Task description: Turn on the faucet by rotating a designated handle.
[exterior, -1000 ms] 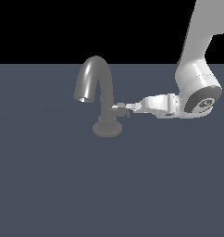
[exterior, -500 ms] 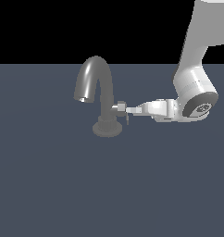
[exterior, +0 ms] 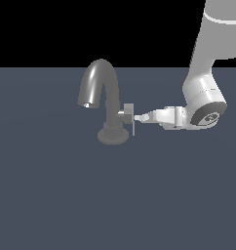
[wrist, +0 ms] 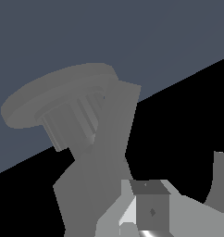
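At the exterior view's left of centre, the faucet [exterior: 104, 100] stands on the dark counter [exterior: 66, 195], spout arching toward the exterior view's left. Beside its stem, the handle [exterior: 128, 116] projects toward the exterior view's right. Next comes my gripper [exterior: 137, 118], tips at the handle's flat end piece; whether its jaws are spread or pressed together I cannot tell. Over the last second my arm has swung lower and closer in, so I judge the turning push is under way.

A flat slate-grey floor [exterior: 66, 195] under a black backdrop [exterior: 66, 29]
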`<state>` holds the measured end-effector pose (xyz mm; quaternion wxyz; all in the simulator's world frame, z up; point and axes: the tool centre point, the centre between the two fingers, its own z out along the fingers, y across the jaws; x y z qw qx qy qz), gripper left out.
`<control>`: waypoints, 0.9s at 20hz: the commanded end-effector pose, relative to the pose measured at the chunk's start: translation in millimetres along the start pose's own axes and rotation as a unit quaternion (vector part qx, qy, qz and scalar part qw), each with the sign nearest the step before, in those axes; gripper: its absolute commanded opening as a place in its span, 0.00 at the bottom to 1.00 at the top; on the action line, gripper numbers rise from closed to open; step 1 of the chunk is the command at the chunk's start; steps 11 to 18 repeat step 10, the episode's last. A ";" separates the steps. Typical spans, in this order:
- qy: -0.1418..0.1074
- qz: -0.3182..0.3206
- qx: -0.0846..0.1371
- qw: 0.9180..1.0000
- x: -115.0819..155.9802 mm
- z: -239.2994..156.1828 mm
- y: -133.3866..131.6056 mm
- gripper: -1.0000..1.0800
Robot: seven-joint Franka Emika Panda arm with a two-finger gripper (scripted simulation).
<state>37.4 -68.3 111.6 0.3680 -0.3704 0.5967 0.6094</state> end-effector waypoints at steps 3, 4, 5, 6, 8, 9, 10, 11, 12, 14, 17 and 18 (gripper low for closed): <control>0.001 0.032 0.011 0.999 49.4 7.3 -22.7 0.00; 0.001 0.034 0.011 0.999 52.3 7.2 -25.0 0.00; 0.001 0.036 0.011 0.999 55.2 7.2 -27.2 0.00; 0.001 0.037 0.012 0.999 58.0 7.1 -29.3 0.00; 0.001 0.040 0.012 0.999 63.6 7.0 -33.5 0.00; 0.001 0.042 0.012 0.999 66.4 6.9 -35.6 0.00; 0.001 0.042 0.012 0.999 66.4 6.9 -35.6 0.00; 0.001 0.042 0.012 0.999 66.4 6.9 -35.6 0.00; 0.001 0.042 0.012 0.999 66.4 6.9 -35.6 0.00; 0.001 0.042 0.012 0.999 66.4 6.9 -35.6 0.00; 0.001 0.042 0.012 0.999 66.4 6.9 -35.6 0.00; 0.001 0.042 0.012 0.999 66.4 6.9 -35.6 0.00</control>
